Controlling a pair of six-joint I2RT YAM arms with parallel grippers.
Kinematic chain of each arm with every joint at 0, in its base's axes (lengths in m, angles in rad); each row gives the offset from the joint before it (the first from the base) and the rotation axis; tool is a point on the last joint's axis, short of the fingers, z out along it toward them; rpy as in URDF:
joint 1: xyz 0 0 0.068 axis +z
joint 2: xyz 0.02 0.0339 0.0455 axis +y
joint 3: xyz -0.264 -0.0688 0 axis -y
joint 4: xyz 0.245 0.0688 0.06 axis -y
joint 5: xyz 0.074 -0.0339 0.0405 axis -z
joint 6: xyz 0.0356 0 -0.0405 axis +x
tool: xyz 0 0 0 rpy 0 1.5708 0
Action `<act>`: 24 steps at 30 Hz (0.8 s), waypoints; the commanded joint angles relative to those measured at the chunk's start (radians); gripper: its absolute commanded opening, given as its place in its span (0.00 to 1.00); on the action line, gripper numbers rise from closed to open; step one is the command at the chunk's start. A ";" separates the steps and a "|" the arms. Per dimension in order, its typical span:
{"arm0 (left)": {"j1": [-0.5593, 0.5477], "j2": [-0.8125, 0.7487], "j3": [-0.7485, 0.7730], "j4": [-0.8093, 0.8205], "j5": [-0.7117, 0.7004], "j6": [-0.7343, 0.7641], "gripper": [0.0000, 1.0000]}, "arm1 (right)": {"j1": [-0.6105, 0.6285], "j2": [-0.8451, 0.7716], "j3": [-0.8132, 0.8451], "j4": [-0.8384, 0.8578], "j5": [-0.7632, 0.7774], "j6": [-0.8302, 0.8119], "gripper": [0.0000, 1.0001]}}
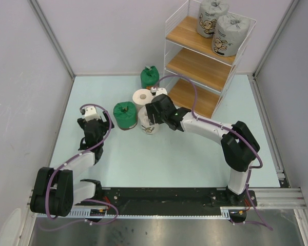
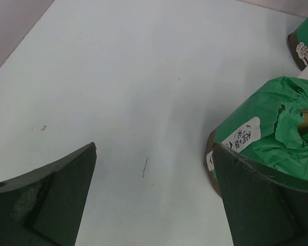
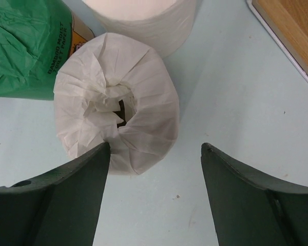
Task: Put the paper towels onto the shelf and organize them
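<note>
Hovering over the white-wrapped roll [image 3: 118, 113], the right gripper [image 3: 155, 148] has its jaws spread well apart and grips nothing. In the right wrist view one finger overlaps the near edge of the roll's crimped top. The other stands over bare table [image 1: 169, 154] on the side toward the shelf [image 1: 205, 66], so the roll sits off-centre in the gap rather than squarely between the jaws. Whether the overlapping finger actually touches the wrap I cannot tell. This roll stands upright on the table, a little out from the front left corner of the shelf's lowest board. The bare white roll [image 1: 142, 96] stands just behind it, also left of that lowest board. One green roll [image 1: 125, 115] sits close against the pair on the side away from the shelf, with its twisted wrap end upward. The second green roll [image 1: 150, 77] stands apart from those three, farther back along the shelf's left side and near the rear wall. On the shelf's top board two grey cartoon-print rolls [image 1: 213, 18] stand upright side by side, the one nearer the front [image 1: 230, 35] close to the wire frame. The left gripper [image 2: 155, 148] is farther from the shelf than any roll, beyond the nearer green roll. Its jaws are as wide as they go, with only bare table between them and nothing held. In the left wrist view its right finger crosses in front of that green roll's lower edge.
</note>
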 commanded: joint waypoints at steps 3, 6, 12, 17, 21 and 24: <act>-0.002 0.000 0.038 0.017 0.015 0.015 1.00 | 0.000 -0.052 -0.008 0.079 0.051 0.024 0.76; -0.002 0.000 0.038 0.017 0.015 0.015 1.00 | 0.009 -0.064 -0.025 0.103 0.069 0.029 0.75; -0.002 0.003 0.040 0.017 0.017 0.017 1.00 | 0.004 -0.043 -0.027 0.137 0.085 0.036 0.75; -0.002 0.002 0.040 0.017 0.017 0.015 1.00 | 0.003 -0.043 -0.027 0.166 0.080 0.049 0.75; -0.002 0.003 0.041 0.016 0.017 0.015 1.00 | 0.001 -0.029 -0.027 0.194 0.073 0.041 0.75; -0.002 0.005 0.041 0.016 0.017 0.015 1.00 | -0.002 -0.006 -0.027 0.196 0.062 0.047 0.75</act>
